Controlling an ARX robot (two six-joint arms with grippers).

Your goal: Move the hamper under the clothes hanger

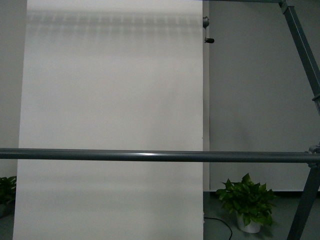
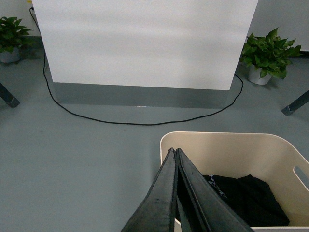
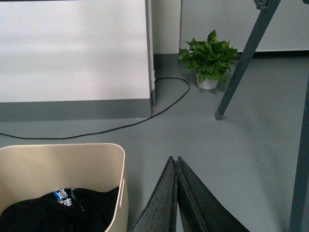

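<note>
— Where's the hamper (image 2: 231, 159)?
— I see it upright on the floor (image 2: 77, 159), between my hands, long axis along the white backdrop (image 2: 145, 43), black garment (image 2: 248, 200) inside.
— Hands?
— Left hand (image 2: 175, 152) and right hand (image 3: 174, 160) both pressed closed, empty.

Left gripper (image 2: 175, 155) fingers pressed together above the cream hamper (image 2: 227, 140), which contains a black garment (image 2: 251, 198); black cable (image 2: 130, 122) crosses the grey floor.
</note>
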